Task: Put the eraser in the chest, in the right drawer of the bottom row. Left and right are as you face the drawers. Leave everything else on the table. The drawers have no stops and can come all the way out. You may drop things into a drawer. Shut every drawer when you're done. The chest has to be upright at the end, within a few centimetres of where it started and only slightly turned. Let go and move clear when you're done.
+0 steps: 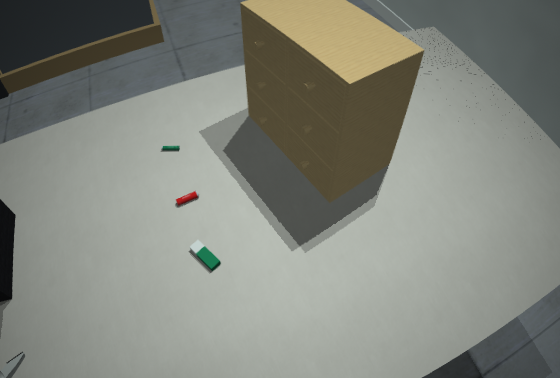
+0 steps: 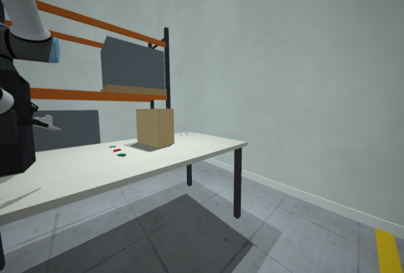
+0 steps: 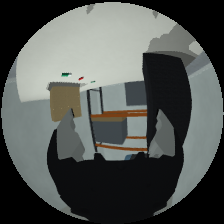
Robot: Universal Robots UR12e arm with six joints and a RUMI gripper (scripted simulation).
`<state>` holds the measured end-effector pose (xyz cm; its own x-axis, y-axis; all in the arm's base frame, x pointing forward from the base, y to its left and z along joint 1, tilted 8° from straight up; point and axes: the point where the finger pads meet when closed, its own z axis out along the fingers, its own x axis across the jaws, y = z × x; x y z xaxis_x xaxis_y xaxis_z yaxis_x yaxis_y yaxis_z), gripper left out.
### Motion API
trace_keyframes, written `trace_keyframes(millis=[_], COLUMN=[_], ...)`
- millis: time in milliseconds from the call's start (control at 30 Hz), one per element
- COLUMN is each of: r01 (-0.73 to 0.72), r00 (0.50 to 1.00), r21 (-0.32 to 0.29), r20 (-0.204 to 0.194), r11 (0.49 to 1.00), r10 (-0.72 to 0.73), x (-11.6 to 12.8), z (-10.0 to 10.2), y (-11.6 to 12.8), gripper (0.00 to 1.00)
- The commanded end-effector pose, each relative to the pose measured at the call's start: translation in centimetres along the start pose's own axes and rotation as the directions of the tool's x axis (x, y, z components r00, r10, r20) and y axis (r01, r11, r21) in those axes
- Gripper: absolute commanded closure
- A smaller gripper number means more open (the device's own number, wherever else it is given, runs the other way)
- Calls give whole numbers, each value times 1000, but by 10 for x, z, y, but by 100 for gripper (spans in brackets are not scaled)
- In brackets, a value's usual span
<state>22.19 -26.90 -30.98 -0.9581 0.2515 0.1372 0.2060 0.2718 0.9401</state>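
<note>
The eraser, green with a white end, lies flat on the table in front of the chest, and it also shows in the exterior view. The wooden chest stands upright with three rows of two drawers, all shut. The bottom right drawer is the lowest one nearest the top camera. My gripper is open and empty, held above the table's left end, far from the eraser and the chest. In the wrist view the two fingers stand wide apart with nothing between them, and the chest is small and distant.
A small red item and a small green item lie on the table beyond the eraser. An orange shelf rack with a dark box stands behind the table. The table edge runs close behind the chest.
</note>
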Motion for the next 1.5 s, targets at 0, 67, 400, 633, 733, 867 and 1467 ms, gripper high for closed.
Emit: trace_keyframes(millis=[0, 67, 400, 633, 733, 867, 1467], r01=[0, 0, 46, 130, 206, 337, 902], r00=[1000, 1000, 999, 989, 973, 930, 393], r21=[1, 1, 42, 105, 154, 217, 173], r20=[0, 0, -28, -83, -135, -230, -712], r11=[1000, 1000, 998, 986, 966, 916, 397], r10=[0, 0, -45, -122, -186, -287, -582], x=[0, 0, -9, -25, -39, -63, -192], z=[0, 0, 0, 1, 3, 7, 69], y=[0, 0, 3, 10, 16, 29, 146], gripper=[0, 0, 0, 0, 0, 0, 0])
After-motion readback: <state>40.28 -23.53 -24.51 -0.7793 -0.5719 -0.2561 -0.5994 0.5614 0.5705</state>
